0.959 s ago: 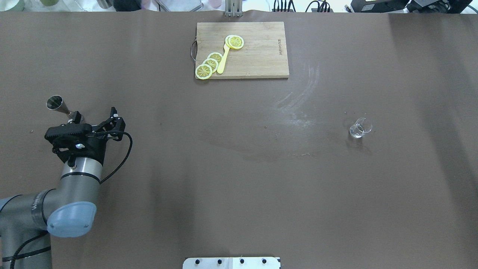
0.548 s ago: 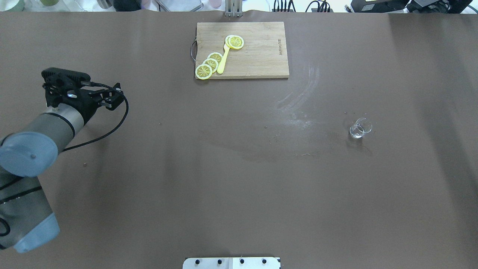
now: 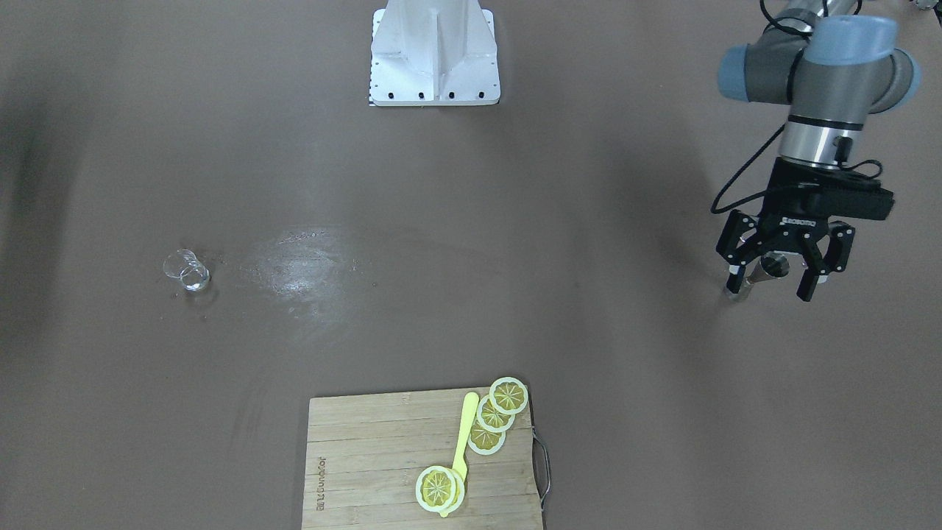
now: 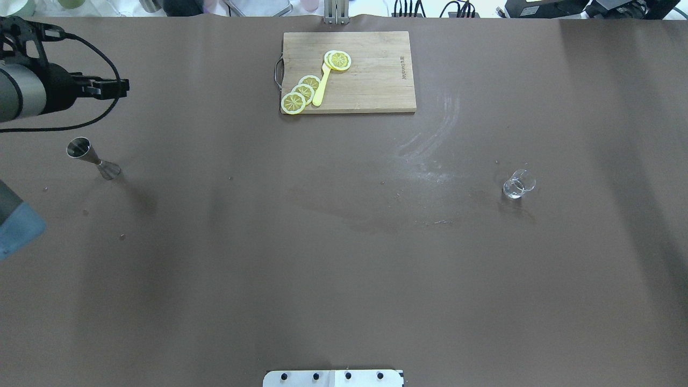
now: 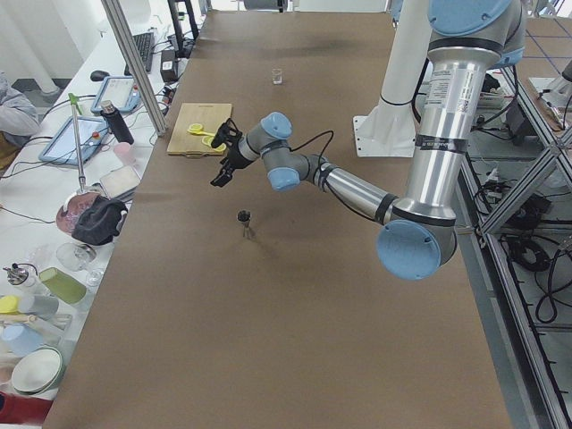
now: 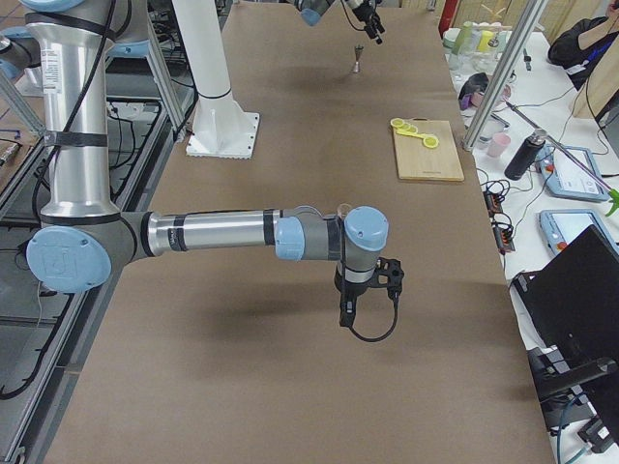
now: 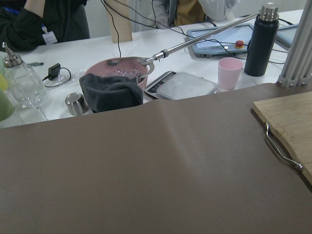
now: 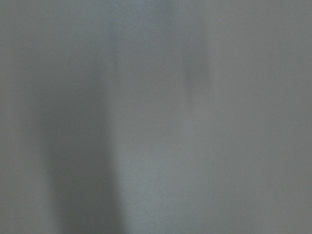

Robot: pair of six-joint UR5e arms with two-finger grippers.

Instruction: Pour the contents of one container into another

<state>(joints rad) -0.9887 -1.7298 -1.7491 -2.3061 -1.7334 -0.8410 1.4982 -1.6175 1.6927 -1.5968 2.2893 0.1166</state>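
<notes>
The steel jigger (image 4: 88, 156) stands upright by itself near the table's left end, and it also shows in the side view (image 5: 243, 217). My left gripper (image 3: 770, 285) hangs open above it and a little farther out, holding nothing; from the front, the jigger (image 3: 765, 269) shows between the spread fingers, but they do not touch it. Far over on the right half stands the small clear glass (image 4: 518, 184) (image 3: 185, 270). My right gripper (image 6: 353, 309) shows only in the right side view, well above bare table; whether it is open or shut I cannot tell.
A wooden cutting board (image 4: 371, 75) with lemon slices and a yellow utensil lies at the far middle. The robot's white base plate (image 3: 434, 55) is at the near edge. Past the far edge stand a dark bottle (image 7: 261, 34) and a pink cup (image 7: 230, 73).
My left gripper, well above the jigger a second ago, has lifted and swung away toward the far left. The jigger and the glass stand where they were.
</notes>
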